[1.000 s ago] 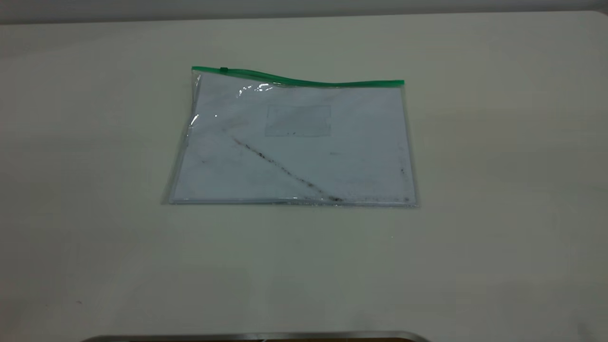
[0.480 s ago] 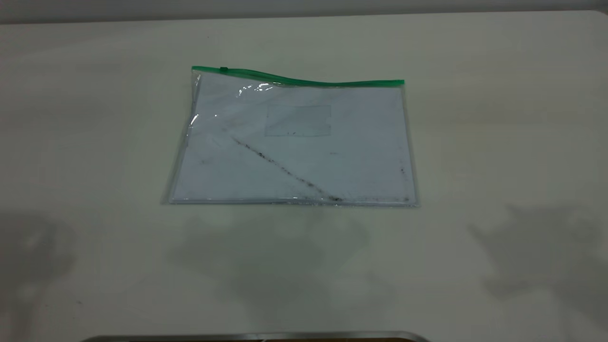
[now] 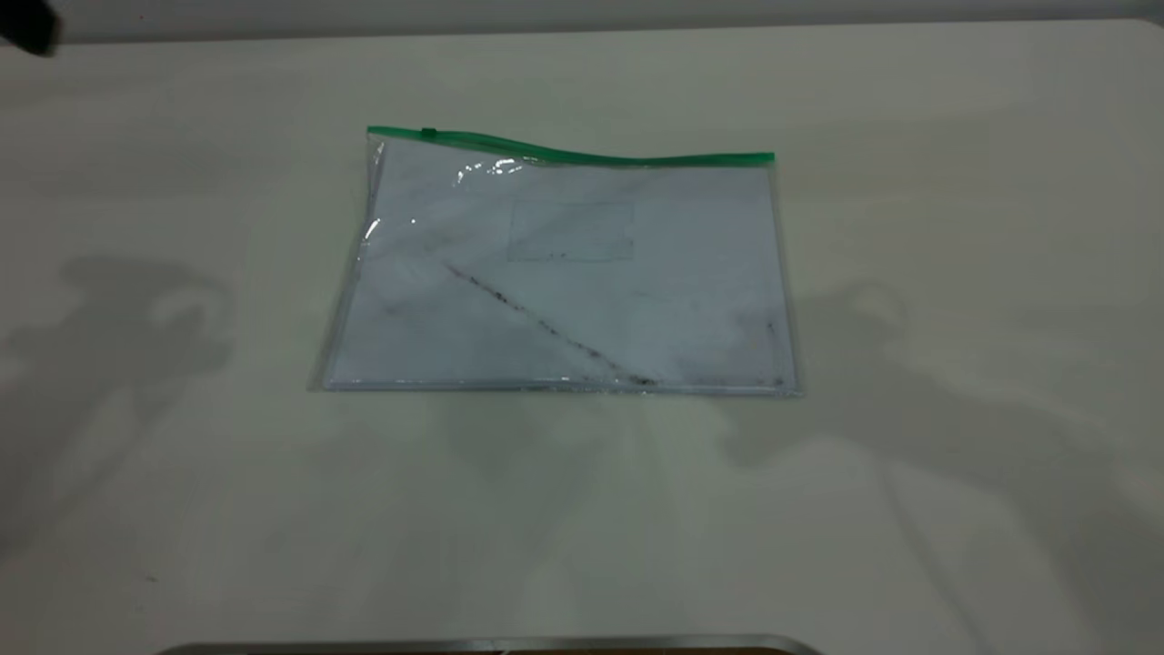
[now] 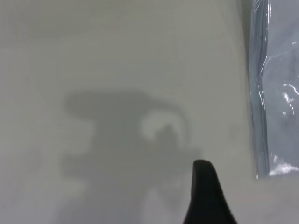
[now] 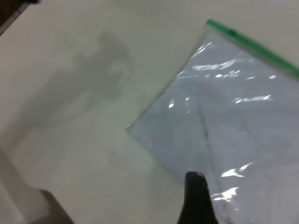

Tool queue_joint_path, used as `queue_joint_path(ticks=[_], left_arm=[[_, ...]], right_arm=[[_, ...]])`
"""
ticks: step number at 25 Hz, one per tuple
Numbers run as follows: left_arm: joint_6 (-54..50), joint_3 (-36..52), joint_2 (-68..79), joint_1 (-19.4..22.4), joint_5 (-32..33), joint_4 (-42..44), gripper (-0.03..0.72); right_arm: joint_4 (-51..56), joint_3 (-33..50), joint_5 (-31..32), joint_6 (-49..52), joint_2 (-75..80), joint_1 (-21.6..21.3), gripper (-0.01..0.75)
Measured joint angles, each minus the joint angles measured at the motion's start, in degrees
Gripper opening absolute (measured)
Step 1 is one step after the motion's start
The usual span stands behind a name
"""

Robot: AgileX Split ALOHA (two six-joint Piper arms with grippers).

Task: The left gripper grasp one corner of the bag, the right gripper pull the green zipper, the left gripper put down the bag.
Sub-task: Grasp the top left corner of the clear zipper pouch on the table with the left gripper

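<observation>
Apparently flat, glossy clear bag (image 3: 564, 273)

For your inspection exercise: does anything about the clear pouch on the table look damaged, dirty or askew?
Yes. The bag carries a dark smudged diagonal streak and specks near its near right corner. Its green zipper edge waves rather than lying straight, and the left side is buckled and lifted near the slider.

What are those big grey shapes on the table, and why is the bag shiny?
Exterior view: the grey shapes are arm shadows on the white table either side of the clear plastic bag. White glare streaks sit near its green zipper strip. Right wrist view: glare on the plastic, slightly blurred.
</observation>
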Motion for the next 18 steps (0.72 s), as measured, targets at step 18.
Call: queue_joint_path(ticks=[18], left_arm=[[39.1, -40.2, 44.4, 0.0, 16.8, -32.3, 0.538]], right_arm=[[2.1, -3.5, -0.7, -0.3, 7.6, 3.3, 0.591]])
